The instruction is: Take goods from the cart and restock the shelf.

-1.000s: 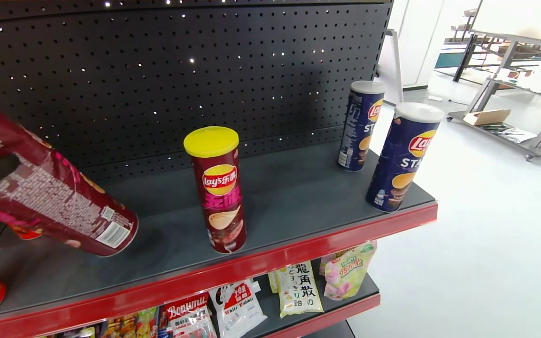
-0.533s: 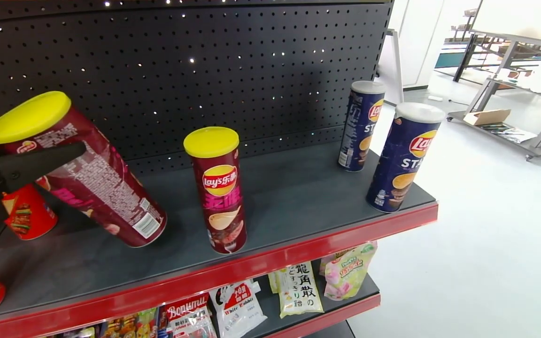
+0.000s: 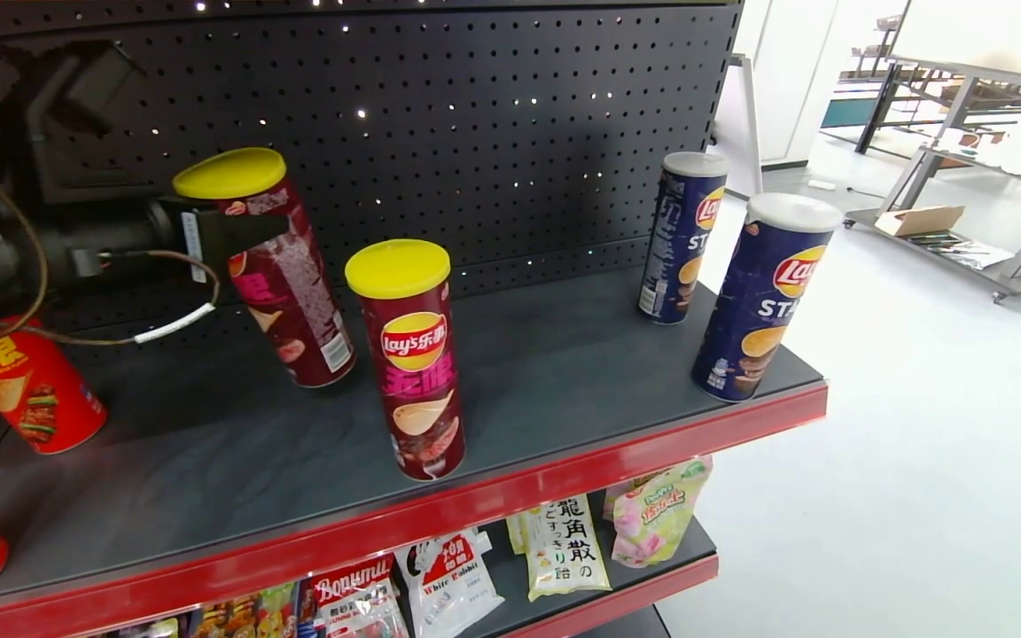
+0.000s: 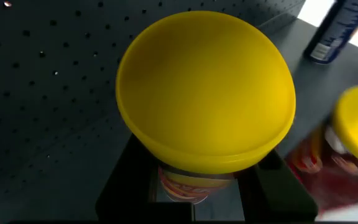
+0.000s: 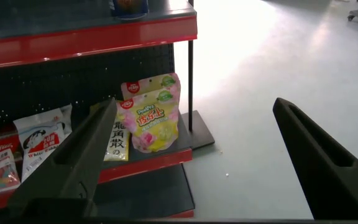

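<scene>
My left gripper (image 3: 236, 235) is shut on a maroon chip can (image 3: 291, 283) with a yellow lid, just below the lid. The can leans slightly, its base low over the dark shelf board (image 3: 209, 443) near the pegboard; I cannot tell if it touches. In the left wrist view the yellow lid (image 4: 204, 93) sits above my left gripper (image 4: 197, 190). A matching maroon can (image 3: 413, 363) stands upright to its right, nearer the red front edge. My right gripper (image 5: 197, 162) hangs open and holds nothing, in front of the lower shelf.
Two blue chip cans (image 3: 763, 297) (image 3: 683, 235) stand at the shelf's right end. Red cans (image 3: 27, 385) stand at the left end. Snack bags (image 3: 564, 545) lie on the lower shelf, one pink-green bag (image 5: 148, 121) among them. A black pegboard (image 3: 475, 133) backs the shelf.
My left arm has carried the maroon can to the right and deeper into the shelf. The can has swung from steeply tilted to nearly upright. The other cans have not moved.
</scene>
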{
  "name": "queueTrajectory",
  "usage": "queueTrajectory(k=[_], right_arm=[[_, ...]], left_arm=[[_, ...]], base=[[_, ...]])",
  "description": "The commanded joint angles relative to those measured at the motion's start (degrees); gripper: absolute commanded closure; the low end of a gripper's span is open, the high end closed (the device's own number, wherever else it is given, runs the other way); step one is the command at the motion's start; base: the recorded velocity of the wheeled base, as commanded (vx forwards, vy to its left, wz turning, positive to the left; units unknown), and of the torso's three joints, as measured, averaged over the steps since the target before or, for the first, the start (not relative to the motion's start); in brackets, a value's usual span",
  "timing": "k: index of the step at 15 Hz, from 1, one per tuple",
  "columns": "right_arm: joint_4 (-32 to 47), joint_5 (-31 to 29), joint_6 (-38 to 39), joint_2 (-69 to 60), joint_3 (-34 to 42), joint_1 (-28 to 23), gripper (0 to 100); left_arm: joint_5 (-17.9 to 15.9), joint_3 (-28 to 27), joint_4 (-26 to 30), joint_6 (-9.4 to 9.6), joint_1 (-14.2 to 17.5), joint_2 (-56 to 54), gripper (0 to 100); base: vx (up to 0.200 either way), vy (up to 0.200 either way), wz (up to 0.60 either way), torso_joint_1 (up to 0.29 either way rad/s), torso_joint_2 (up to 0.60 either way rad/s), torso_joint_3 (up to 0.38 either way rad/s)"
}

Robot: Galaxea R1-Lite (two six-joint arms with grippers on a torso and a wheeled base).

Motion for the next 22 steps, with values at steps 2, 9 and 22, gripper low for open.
queueTrajectory(k=[2, 9, 22], right_arm=[[0.0, 0.0, 0.0, 0.0, 0.0, 0.1, 0], [0.0, 0.0, 0.0, 0.0, 0.0, 0.1, 0], [0.0, 0.0, -0.1, 0.0, 0.0, 0.1, 0]], left_arm=[[2.3, -6.7, -0.1, -1.37, -1.8, 10.6, 100], [6.1, -13.3, -0.2, -3.22, -3.1, 18.1, 100], [13.8, -21.5, -1.1, -6.47, -6.9, 24.2, 100]], base=[[0.0, 0.0, 0.0, 0.0, 0.0, 0.0], [0.0, 0.0, 0.0, 0.0, 0.0, 0.0], [0.0, 0.0, 0.0, 0.0, 0.0, 0.0]])
